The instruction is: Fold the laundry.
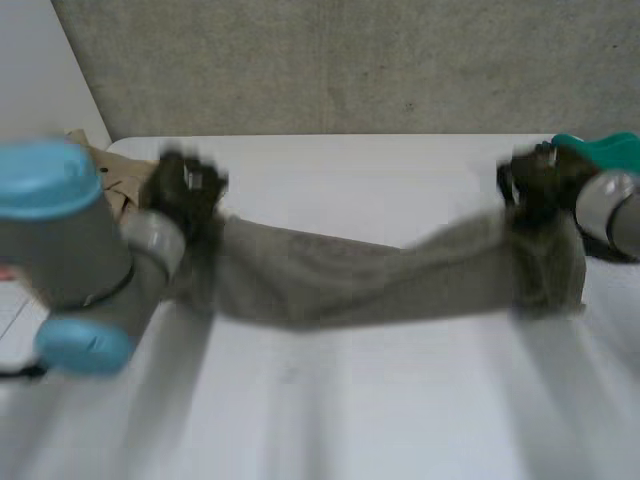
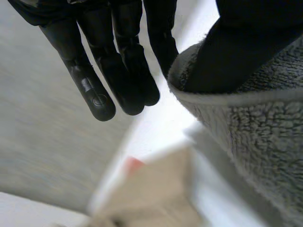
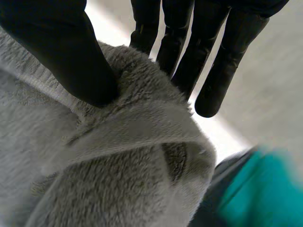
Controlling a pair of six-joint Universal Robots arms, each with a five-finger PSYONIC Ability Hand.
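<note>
A grey fleecy towel (image 1: 350, 275) hangs stretched between my two hands above the white table (image 1: 380, 410), sagging a little in the middle. My left hand (image 1: 185, 190) holds its left end. In the left wrist view the thumb of that hand (image 2: 118, 71) pins the towel's hemmed edge (image 2: 251, 137) against the straight fingers. My right hand (image 1: 535, 185) holds the right end, where a short flap of cloth hangs down. In the right wrist view the thumb of that hand (image 3: 61, 47) presses a bunched corner of the towel (image 3: 118, 179) against the fingers.
A teal object (image 1: 610, 150) lies at the table's far right, just behind my right hand, and appears again as the teal object (image 3: 255, 189) beyond the towel. A beige cardboard piece (image 1: 110, 175) sits off the table's left corner. A grey wall stands behind.
</note>
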